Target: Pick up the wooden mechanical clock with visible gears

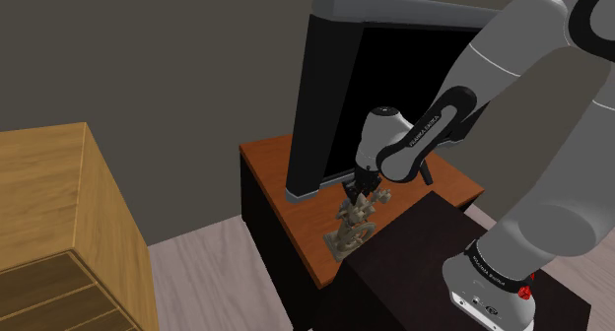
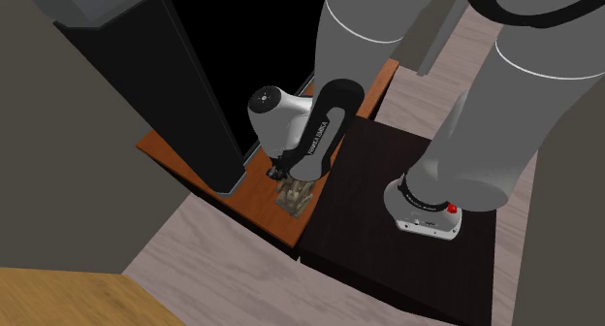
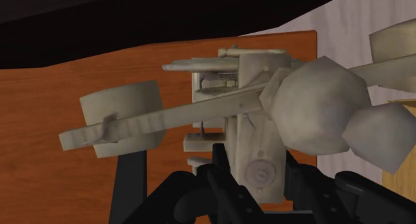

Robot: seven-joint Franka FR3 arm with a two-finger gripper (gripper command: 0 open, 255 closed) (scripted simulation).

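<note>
Basically pre-grasp: the all-black two-finger gripper hung right over the pale beige mechanical clock with open gears, levers and lumpy weights, white arm reaching down from the shoulder view's upper right. The clock stood on the reddish-brown wooden table top, near its front edge, just beside the foot of the large dark flat screen with a grey frame and next to the dark box stand. It looked to rest on the table, though base contact was hard to tell. In the wrist view the jaws stood wide apart, straddling the clock's upright middle frame: the left finger was right beside the frame, its tip well to the right of a drum-shaped weight. The right one was mostly in view, just right of the frame. Nothing gripped as far as visible. Judged step: final descent done or nearly so, grasp not yet made. Next move likely calls for closing on the solid middle frame rather than on a thin lever or gear, then lifting straight up. Risks: the fingers catching a lever and tipping the clock, or the hand brushing the screen beside it
</note>
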